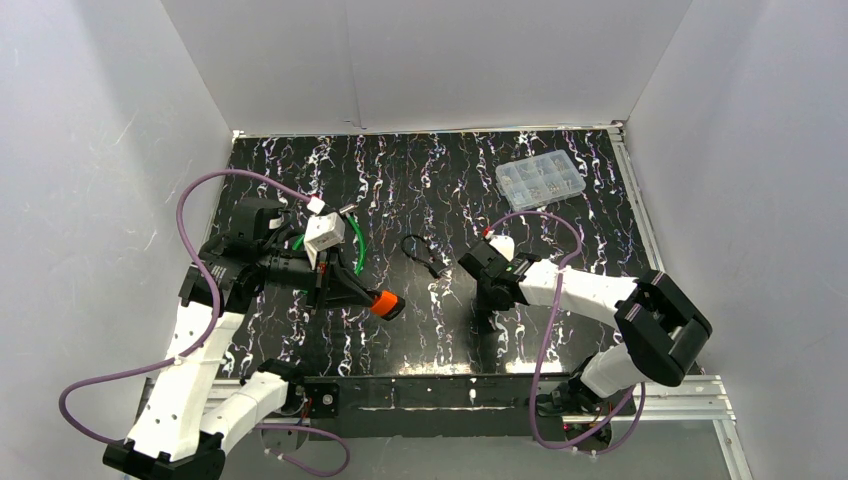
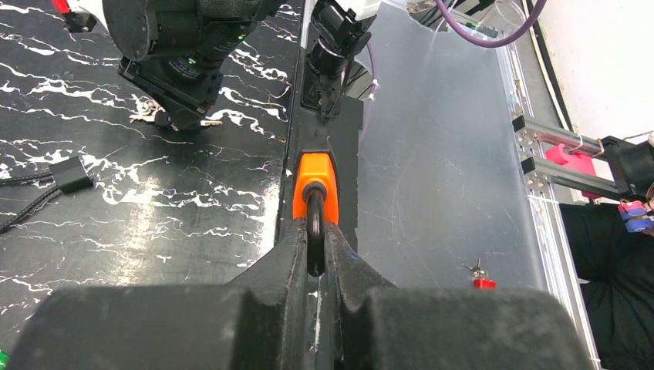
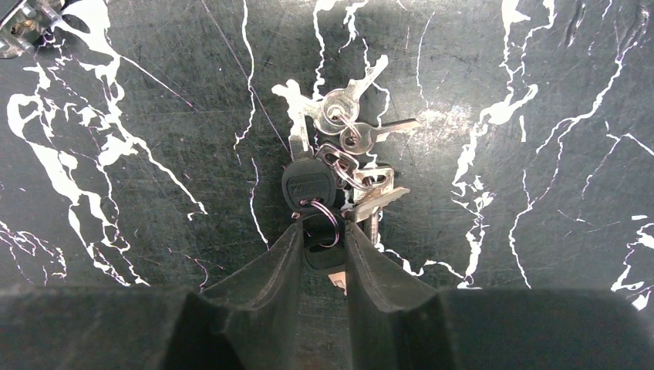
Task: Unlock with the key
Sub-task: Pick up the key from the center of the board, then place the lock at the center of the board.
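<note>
Right gripper (image 3: 322, 231) straddles bunch of steel keys (image 3: 343, 146), grasp unconfirmed, right of orange padlock (image 2: 315, 181) clenched in left gripper (image 2: 315, 235): key pickup, probably needing firm closure next.

1. We see a black surface (image 1: 420, 170) veined with white marbling.
2. A clear compartment box (image 1: 540, 180) sits at its far right.
3. A black cord loop (image 1: 422, 254) lies mid-surface.
4. A bunch of keys (image 3: 339, 166) lies flat on it.

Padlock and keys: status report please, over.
Left gripper shut on orange padlock, by shackle. Right gripper astride key bunch, grip unconfirmed. Black cable lies apart, not blocking.
</note>
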`<state>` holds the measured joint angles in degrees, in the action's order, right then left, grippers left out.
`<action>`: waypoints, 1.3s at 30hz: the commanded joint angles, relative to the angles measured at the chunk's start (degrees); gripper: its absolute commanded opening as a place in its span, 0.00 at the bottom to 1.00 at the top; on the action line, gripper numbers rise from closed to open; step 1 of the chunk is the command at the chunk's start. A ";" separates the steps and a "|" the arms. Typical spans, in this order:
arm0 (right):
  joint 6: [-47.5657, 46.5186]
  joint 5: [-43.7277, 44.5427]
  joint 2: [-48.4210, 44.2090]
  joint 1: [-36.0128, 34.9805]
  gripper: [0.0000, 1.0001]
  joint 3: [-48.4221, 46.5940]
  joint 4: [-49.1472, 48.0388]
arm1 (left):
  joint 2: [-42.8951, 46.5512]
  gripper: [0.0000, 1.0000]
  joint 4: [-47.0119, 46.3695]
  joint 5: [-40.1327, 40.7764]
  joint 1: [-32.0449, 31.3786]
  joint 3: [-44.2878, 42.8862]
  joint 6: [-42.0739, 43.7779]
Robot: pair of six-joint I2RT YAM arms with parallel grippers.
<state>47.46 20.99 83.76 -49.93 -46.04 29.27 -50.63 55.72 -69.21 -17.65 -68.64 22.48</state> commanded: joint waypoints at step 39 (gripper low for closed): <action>-16.10 -27.05 -34.42 0.10 0.01 -4.43 0.56 | -16.14 0.00 -20.56 20.69 -2.33 22.59 20.17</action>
<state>33.81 1.91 51.40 -49.89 -50.57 35.20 -66.56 42.49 -50.81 -19.04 -47.15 39.97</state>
